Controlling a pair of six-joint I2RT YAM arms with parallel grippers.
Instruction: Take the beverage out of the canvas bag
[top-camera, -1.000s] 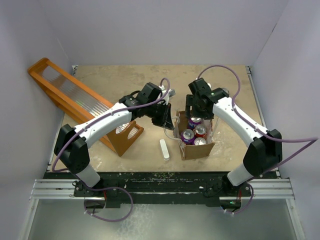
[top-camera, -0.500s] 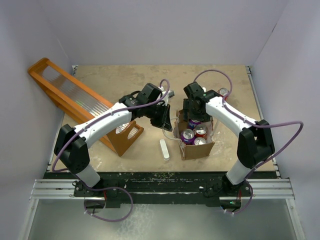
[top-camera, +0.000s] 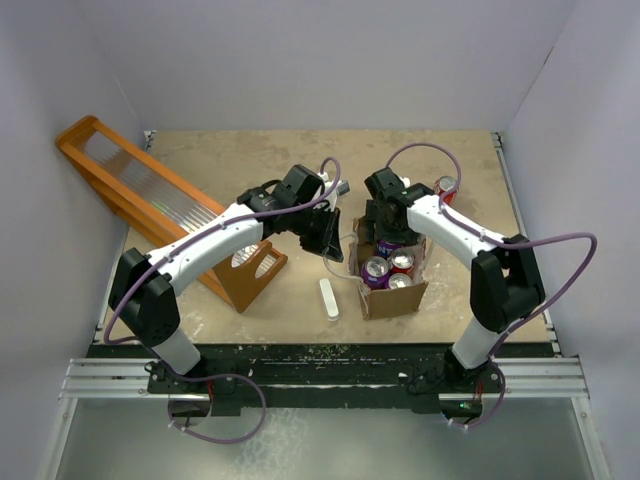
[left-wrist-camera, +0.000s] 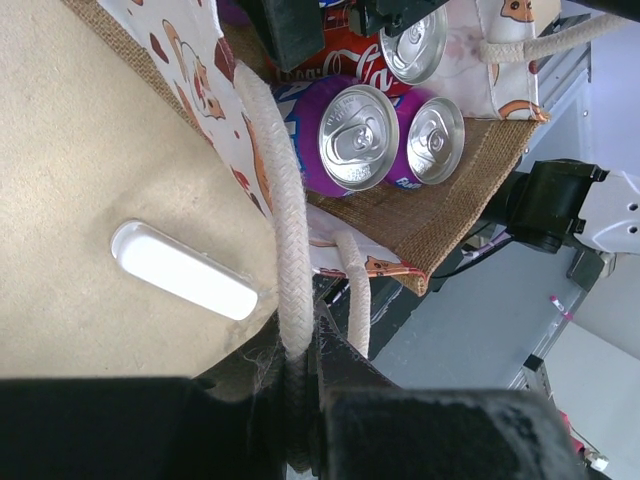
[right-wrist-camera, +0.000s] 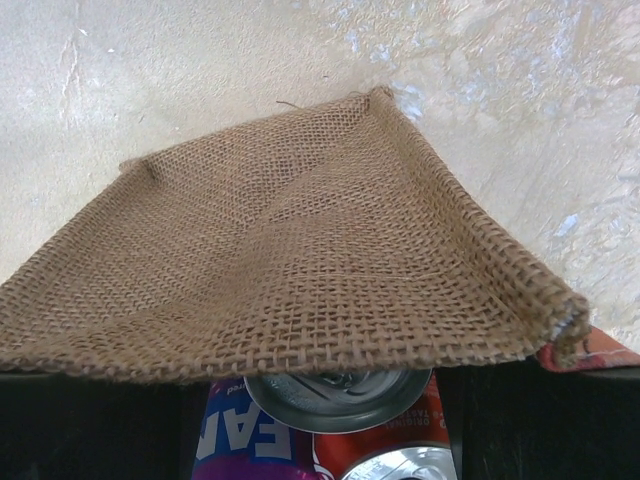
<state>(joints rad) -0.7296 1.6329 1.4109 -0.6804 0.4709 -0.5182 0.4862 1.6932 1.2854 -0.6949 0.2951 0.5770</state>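
Note:
The canvas bag (top-camera: 392, 298) stands at table centre with several cans in it: a purple one (top-camera: 376, 270), a red one (top-camera: 401, 262) and another near the front. My left gripper (top-camera: 337, 246) is shut on the bag's white rope handle (left-wrist-camera: 281, 215), just left of the bag. My right gripper (top-camera: 386, 232) hangs over the bag's far end. In the right wrist view its dark fingers (right-wrist-camera: 540, 430) stand open on either side of a can top (right-wrist-camera: 335, 388), half hidden by the burlap wall (right-wrist-camera: 300, 250). The left wrist view shows purple cans (left-wrist-camera: 357, 137) and a red can (left-wrist-camera: 340, 65).
A red can (top-camera: 445, 187) stands on the table at the back right of the bag. A small white bar (top-camera: 329, 298) lies left of the bag; it also shows in the left wrist view (left-wrist-camera: 185, 270). A long orange wooden rack (top-camera: 150, 200) lies at the left.
My right gripper has moved down over the bag's far end, uncovering the red can on the table behind it. The left gripper still holds the handle.

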